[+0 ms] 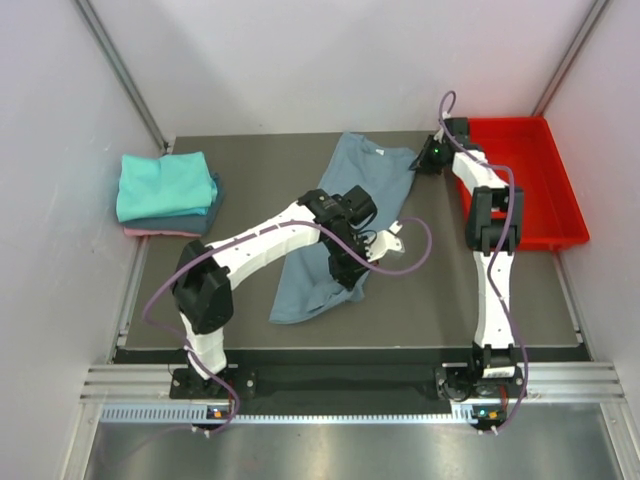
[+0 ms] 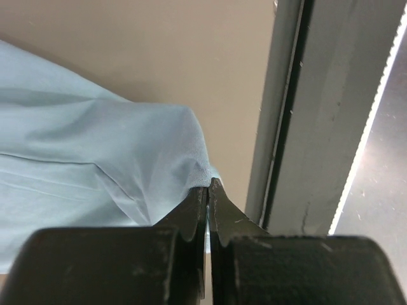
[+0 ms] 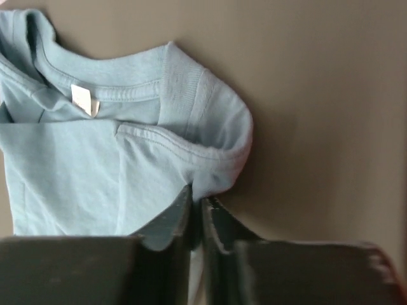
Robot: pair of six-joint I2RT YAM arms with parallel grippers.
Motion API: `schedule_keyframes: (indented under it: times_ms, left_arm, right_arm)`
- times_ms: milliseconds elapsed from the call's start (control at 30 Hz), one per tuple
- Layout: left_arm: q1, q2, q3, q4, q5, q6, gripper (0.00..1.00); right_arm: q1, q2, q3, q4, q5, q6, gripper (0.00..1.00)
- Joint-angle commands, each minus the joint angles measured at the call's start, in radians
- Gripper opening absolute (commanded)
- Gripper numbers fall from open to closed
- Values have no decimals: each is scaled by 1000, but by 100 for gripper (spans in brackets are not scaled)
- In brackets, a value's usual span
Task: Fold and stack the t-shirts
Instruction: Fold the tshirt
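**Top view.** A dusty grey-blue t-shirt (image 1: 335,225) of soft cloth lies along the middle of the dark matt table (image 1: 260,165). Its neck is at the far side, its hem is towards the arm bases, and part of it is folded over itself. At the far left lies a stack of folded t-shirts (image 1: 165,190), well apart from it: bright teal on top, blue beneath, pink at the bottom. A red plastic tray (image 1: 550,190) stands at the far right, just beside the table's right edge.

**Left wrist view.** The left gripper (image 2: 208,189) has its two black fingers (image 2: 191,216) pressed almost together, with only a hairline gap. The tips nip a corner of the dusty grey-blue t-shirt, and the cloth drapes away to the left. A pale metal rail (image 2: 286,127) runs just to the right of the tips.

**Right wrist view.** The right gripper (image 3: 197,202) is likewise closed to a sliver. It is clamped on the hemmed sleeve edge beside the ribbed collar. A small white neck label (image 3: 84,100) sits inside the collar, and no writing can be read on it.
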Motion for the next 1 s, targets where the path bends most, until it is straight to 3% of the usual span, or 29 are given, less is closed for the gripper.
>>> schedule_keyframes:
  times_ms: [0,33,333,800,867,900,933,967]
  left_arm:
    - [-2,23,64,18,-11,2,0]
    - [-2,28,82,24,-12,-2,0]
    - [-82,115,222,17,6,-8,0]
    - [-214,210,320,31,-11,-18,0]
    - [-225,226,334,32,-14,-22,9]
    - [-228,227,334,40,-20,-31,17]
    - [-234,227,334,52,-23,-39,29]
    - [-238,227,335,55,-37,-42,32]
  right_arm:
    - [21,47,89,32,26,-7,5]
    - [25,56,121,43,28,-2,0]
    - [59,162,295,119,83,14,0]
    - [97,230,404,201,124,53,1]
    - [97,222,407,187,121,39,20]
    - [97,214,405,178,114,19,36]
    - [90,204,401,160,104,13,44]
    - [85,172,390,150,94,10,50]
